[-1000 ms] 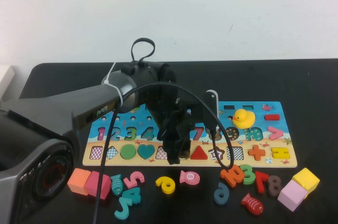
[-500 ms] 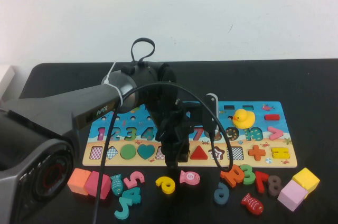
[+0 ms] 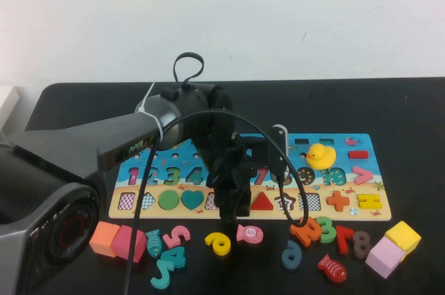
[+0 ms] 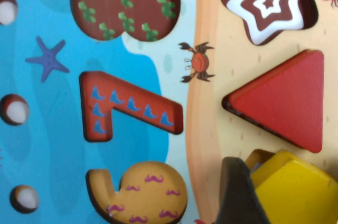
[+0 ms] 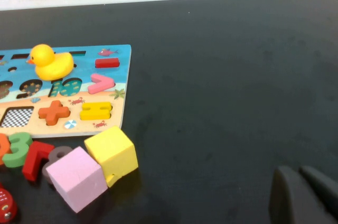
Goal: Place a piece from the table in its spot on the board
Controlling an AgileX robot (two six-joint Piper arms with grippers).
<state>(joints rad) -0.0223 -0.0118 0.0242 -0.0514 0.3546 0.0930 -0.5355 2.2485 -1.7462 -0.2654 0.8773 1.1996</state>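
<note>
Pentagon piece clamped in your left gripper, just above board, beside red triangle. Right gripper parked over table, fingers together.

The left gripper covered the pentagon recess. The yellow piece was cut off by the edge. The right gripper barely showed.
</note>
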